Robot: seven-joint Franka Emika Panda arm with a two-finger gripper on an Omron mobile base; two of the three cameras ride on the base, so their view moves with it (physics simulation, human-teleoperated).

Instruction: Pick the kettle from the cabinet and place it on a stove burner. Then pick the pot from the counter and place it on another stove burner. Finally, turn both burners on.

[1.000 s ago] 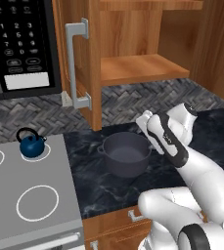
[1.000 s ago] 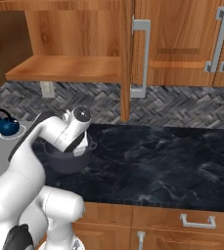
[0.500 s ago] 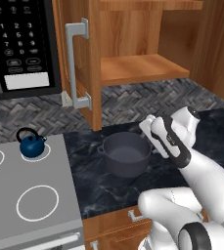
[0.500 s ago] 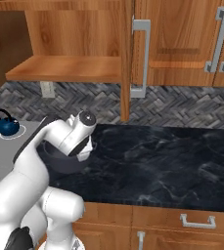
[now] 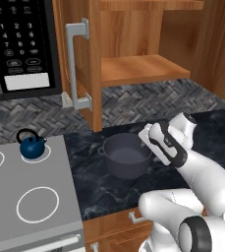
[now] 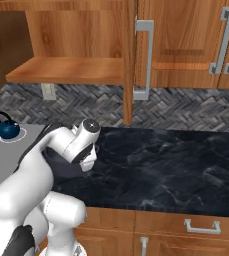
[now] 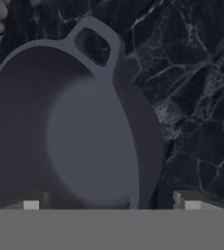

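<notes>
The dark-grey pot (image 5: 125, 156) stands on the black marble counter (image 5: 109, 193), right of the cooktop. My gripper (image 5: 147, 141) hangs open just over the pot's right rim. In the hand view the pot (image 7: 69, 141) looms close, one loop handle at the top, and its near wall runs between my open gripper (image 7: 111, 204) tips. The small dark-blue kettle (image 5: 32, 146) sits on a small white ring burner (image 5: 44, 156) at the back of the cooktop. From the right, the arm hides most of the pot (image 6: 61, 161); the kettle (image 6: 8, 129) shows at far left.
The wooden cabinet (image 5: 143, 69) stands open with a bare shelf, its door (image 5: 79, 69) swung out above the counter's left end. A black microwave (image 5: 20, 44) hangs over the grey cooktop (image 5: 15, 231). A larger burner ring (image 5: 38, 204) lies at the front. The counter (image 6: 171, 165) stretches right.
The hand has slid slightly right and down toward the pot's right rim. The jaws have stayed open; pot and kettle have not moved.
</notes>
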